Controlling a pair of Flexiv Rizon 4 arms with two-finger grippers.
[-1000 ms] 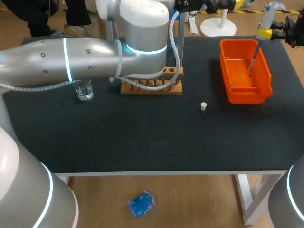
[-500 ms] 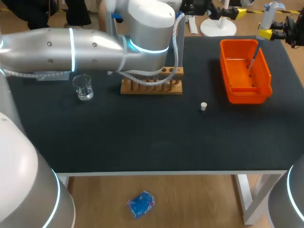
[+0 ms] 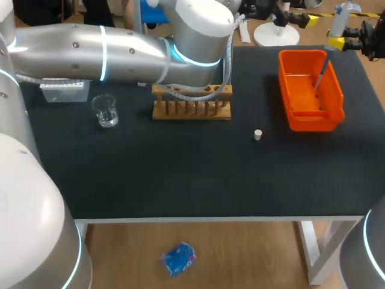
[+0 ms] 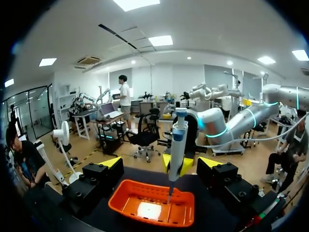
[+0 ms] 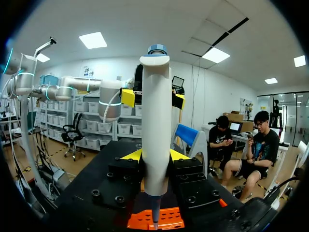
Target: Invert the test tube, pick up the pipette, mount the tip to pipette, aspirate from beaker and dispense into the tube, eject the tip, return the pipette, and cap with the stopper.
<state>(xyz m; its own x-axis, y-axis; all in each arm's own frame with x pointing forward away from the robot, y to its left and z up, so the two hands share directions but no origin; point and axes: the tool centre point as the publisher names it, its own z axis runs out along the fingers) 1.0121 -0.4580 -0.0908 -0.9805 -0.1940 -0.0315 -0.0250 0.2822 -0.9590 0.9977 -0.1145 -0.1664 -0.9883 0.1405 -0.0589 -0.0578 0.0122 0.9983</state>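
My right gripper (image 3: 338, 40) is shut on the white pipette (image 3: 340, 18) with its blue top. It holds the pipette upright, its thin tip (image 3: 322, 72) hanging over the orange bin (image 3: 310, 114) at the far right. In the right wrist view the pipette (image 5: 155, 135) stands between both yellow tips of that gripper (image 5: 155, 157). My left gripper (image 4: 161, 163) is wide open and holds nothing. It faces the pipette (image 4: 177, 140) from beyond the table's far edge (image 3: 301, 15). The beaker (image 3: 106, 111) stands at the left and the small white stopper (image 3: 258, 134) lies mid-table. No test tube shows.
The wooden tube rack (image 3: 191, 105) stands at the middle back, partly under my left arm (image 3: 120, 51). A white tip box (image 3: 62, 91) sits behind the beaker at the far left. The orange bin (image 4: 152, 208) lies below both grippers.
My left arm has swung back toward the far edge, uncovering the tip box and rack. The right arm and the pipette have kept still.
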